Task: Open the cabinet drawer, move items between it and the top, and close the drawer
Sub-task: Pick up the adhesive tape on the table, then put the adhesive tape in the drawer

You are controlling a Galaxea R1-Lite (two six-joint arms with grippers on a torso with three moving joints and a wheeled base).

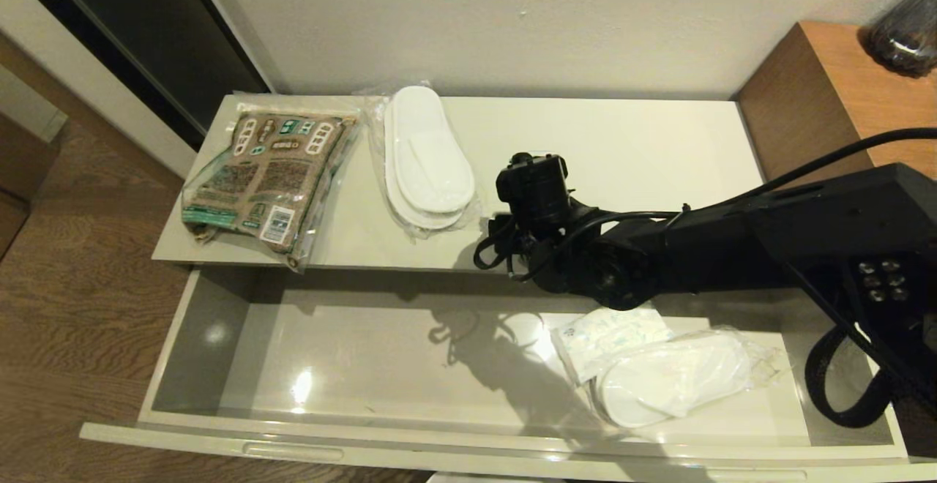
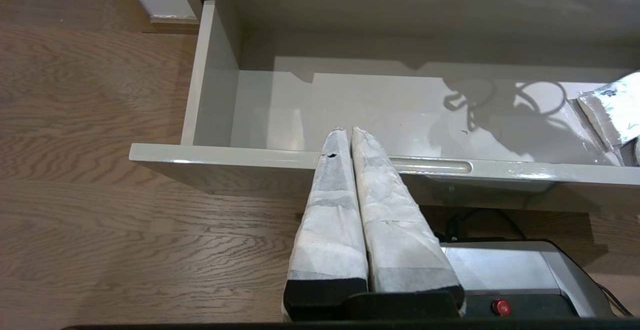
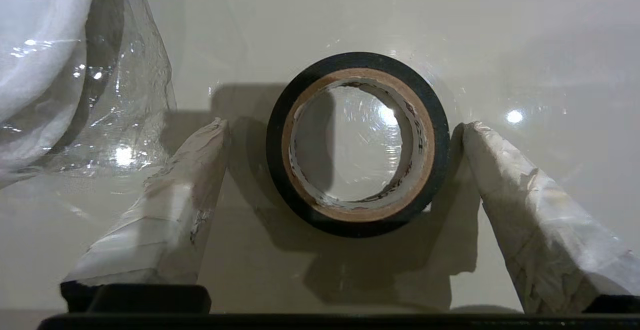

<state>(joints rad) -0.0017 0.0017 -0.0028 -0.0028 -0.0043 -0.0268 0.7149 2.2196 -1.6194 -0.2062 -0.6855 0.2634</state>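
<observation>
The cabinet drawer (image 1: 219, 337) stood pulled fully out toward the robot, its glossy floor mostly bare on the left. At its right end lay one clear-wrapped pair of white slippers (image 1: 670, 388), with a small white crinkled sachet (image 1: 607, 337) touching it on the far left side.

On the top (image 1: 622, 146) of the low cabinet, the brown-and-green printed packet (image 1: 267, 179) lay at the far left, its near corner hanging slightly over the front edge. Just to its right lay the second wrapped pair of slippers (image 1: 424, 161).

The right arm reached in from the right across the drawer to the front part of the top, its wrist just right of that second pair of slippers. The right end effector (image 3: 345, 135) pointed down at the glossy surface with its fingers (image 3: 525, 205) spread wide. The black tape roll (image 3: 356, 142) lay flat between them on the top, one finger close beside the roll's edge and the other a little apart from it; nothing was gripped. The slippers' plastic wrap (image 3: 115, 95) showed just beside one finger.

The left end effector (image 2: 350, 131) hung parked in front of the drawer's front panel, near a slot handle (image 2: 430, 165), with its padded fingers pressed together and holding nothing.

A brown wooden unit (image 1: 812, 102) stood at the right of the cabinet.
</observation>
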